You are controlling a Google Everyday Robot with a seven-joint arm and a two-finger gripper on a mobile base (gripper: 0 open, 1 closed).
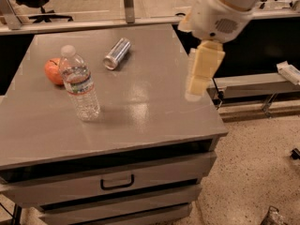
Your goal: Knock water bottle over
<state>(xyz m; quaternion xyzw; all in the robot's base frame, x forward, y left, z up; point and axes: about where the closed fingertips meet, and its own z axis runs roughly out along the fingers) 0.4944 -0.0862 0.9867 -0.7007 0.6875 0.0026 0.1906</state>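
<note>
1. The water bottle (pixel 80 86) stands upright on the left part of the grey table (pixel 154 111), white cap on top.
2. A reddish apple (pixel 53 71) sits just behind it on the left, and a silver can (pixel 117 53) lies on its side farther back.
3. The gripper (pixel 199 81) hangs over the table's right side, well apart from the bottle. It is spread open.

Arm (pixel 224 8) cropped above end effector (pixel 198 78) over table (pixel 150 121).

water bottle (pixel 80 86): clr, wht cap, upright | gripper (pixel 195 89): well to right
</note>
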